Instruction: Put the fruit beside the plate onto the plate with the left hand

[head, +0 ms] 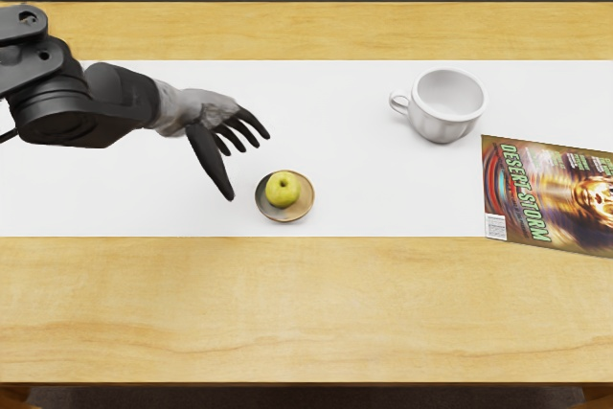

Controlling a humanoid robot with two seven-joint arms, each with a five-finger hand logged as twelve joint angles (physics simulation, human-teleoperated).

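My fingers (216, 168) are spread and slack, holding nothing. One reaches down toward the plate (304, 206), its tip near the rim but apart from it, and the others fan to the right above it. That open pose suits a hand with nothing to carry. The left hand (213, 127) hovers just left of the plate and above it in the picture, and my forearm comes in from the left edge.

The apple (283, 189) sits on the small wooden plate, roughly at its centre and inside the rim, so I judge the placing done. I see no other fruit beside the plate. Centred like that, the apple looks unlikely to roll off.

The plate stands on a white runner (383, 208) across the wooden table (287, 313). A white cup (446, 104) stands well to the right, and a magazine (546, 194) lies at the right edge, mostly on the runner. Both are far from my reach and play no part in the task. My right hand is out of view.
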